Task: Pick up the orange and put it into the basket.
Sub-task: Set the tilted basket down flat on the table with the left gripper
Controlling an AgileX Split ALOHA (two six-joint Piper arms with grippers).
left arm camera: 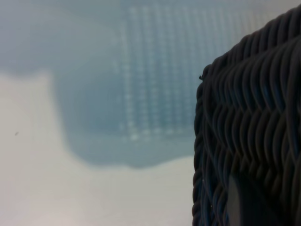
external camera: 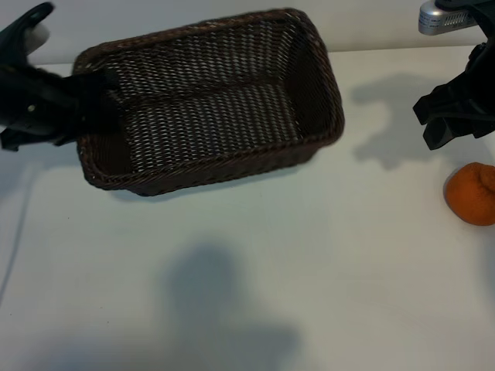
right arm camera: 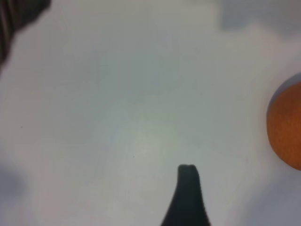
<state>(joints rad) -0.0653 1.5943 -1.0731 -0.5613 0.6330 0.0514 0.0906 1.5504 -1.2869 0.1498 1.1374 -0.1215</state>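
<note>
The dark brown woven basket (external camera: 218,171) is held up over the back of the white table, its inside bare. My left gripper (external camera: 94,94) is at the basket's left end wall, shut on the rim. In the left wrist view the wicker (left arm camera: 249,117) fills one side, with one of the fingers (left arm camera: 241,203) against it. The orange (external camera: 472,195) sits on the table at the far right edge, apart from the basket. My right gripper (external camera: 442,124) hangs open just behind and above the orange, holding nothing. The right wrist view shows one of its fingertips (right arm camera: 188,188) over bare table, the orange (right arm camera: 288,126) off to the side.
The white table (external camera: 247,255) stretches between the basket and the near edge, with only shadows on it. A silver metal part (external camera: 448,15) shows at the top right corner above the right arm.
</note>
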